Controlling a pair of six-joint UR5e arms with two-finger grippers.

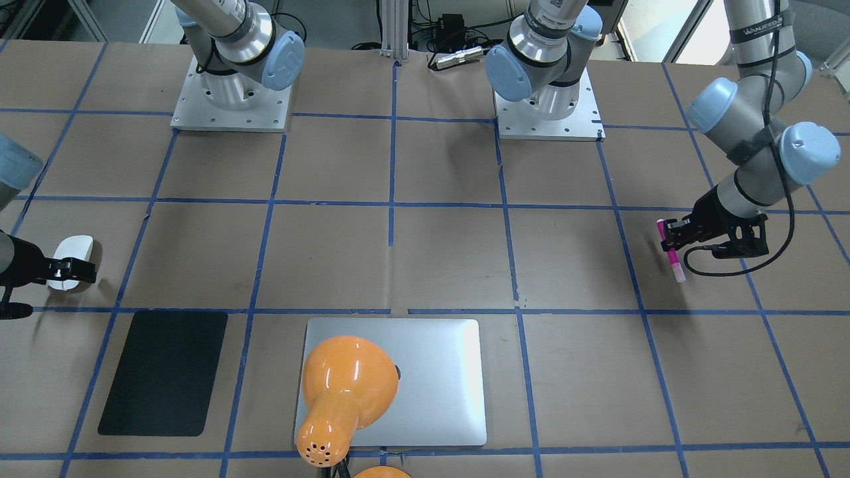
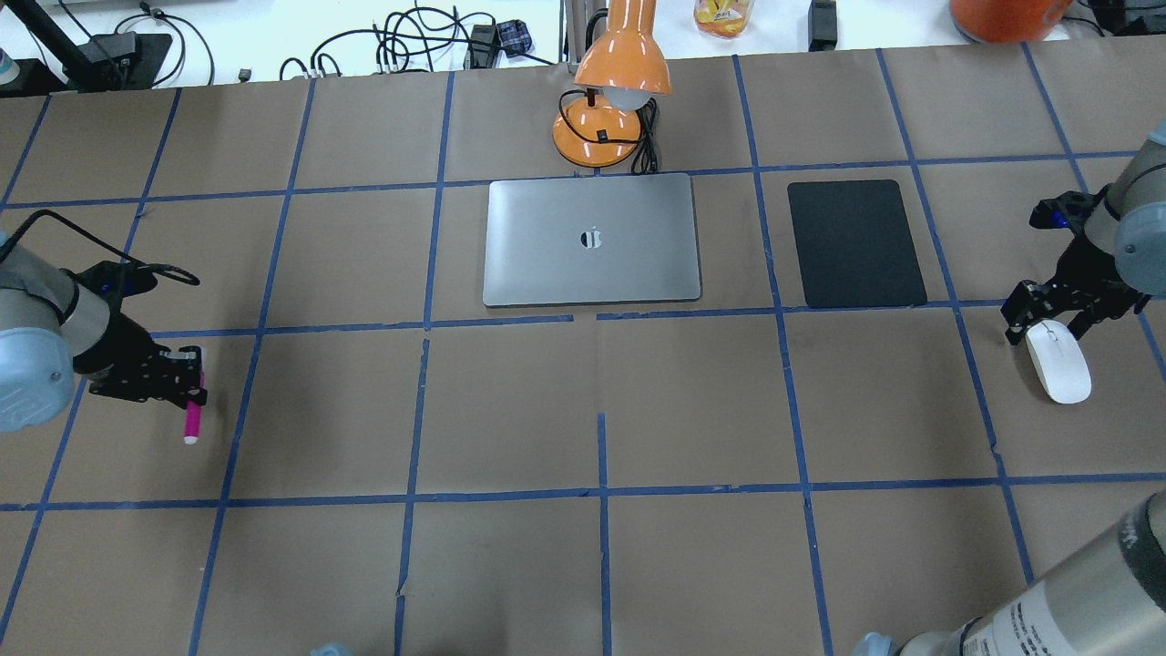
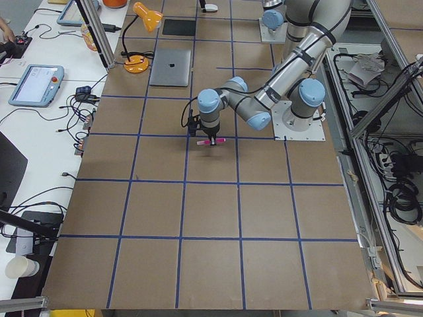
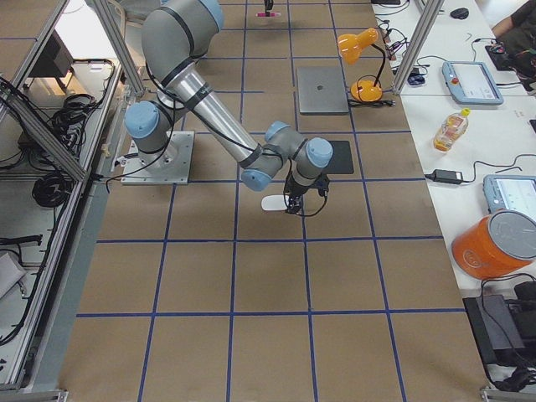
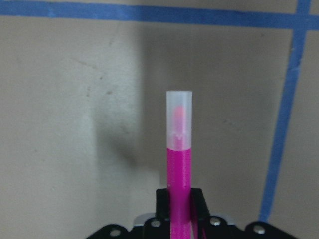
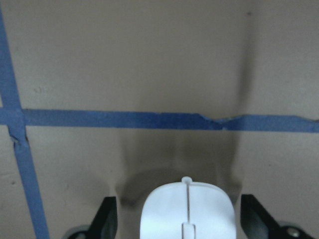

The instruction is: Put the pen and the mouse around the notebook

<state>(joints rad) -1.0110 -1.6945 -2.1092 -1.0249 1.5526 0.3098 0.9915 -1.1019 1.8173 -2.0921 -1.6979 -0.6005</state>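
- The left end effector (image 2: 193,381) sits at the near left of the table (image 2: 510,410), its fingers pressed onto the pen (image 2: 193,415).
- The pinch is at the magenta body. The rest of the body and the pale translucent cap jut forward past the fingertips, roughly level with the table.
- In the left wrist view the pen (image 5: 179,159) throws a soft shadow off to one side on the brown paper. Whether it touches the table I cannot tell.
- The right end effector (image 2: 1048,321) is at the table's right edge, a little farther out, with its jaws spread.
- Its fingers (image 6: 107,219) straddle the mouse (image 6: 188,211), one on each side, with a visible gap to the white shell on both sides.
- The mouse (image 2: 1057,362) lies flat on the paper, its scroll line pointing away from the wrist camera, just short of a blue tape line (image 6: 124,119).
- Both the pen and the mouse are well apart from the notebook (image 2: 547,264), one on each side of it.
- The notebook lies closed and flat at the far middle of the table, a logo at its centre.
- A black mat (image 2: 854,243) lies flat to the notebook's right, near it but not touching, and beyond the mouse.
- An orange desk lamp (image 2: 597,141) stands just past the notebook's far edge, its shade leaning over that edge.
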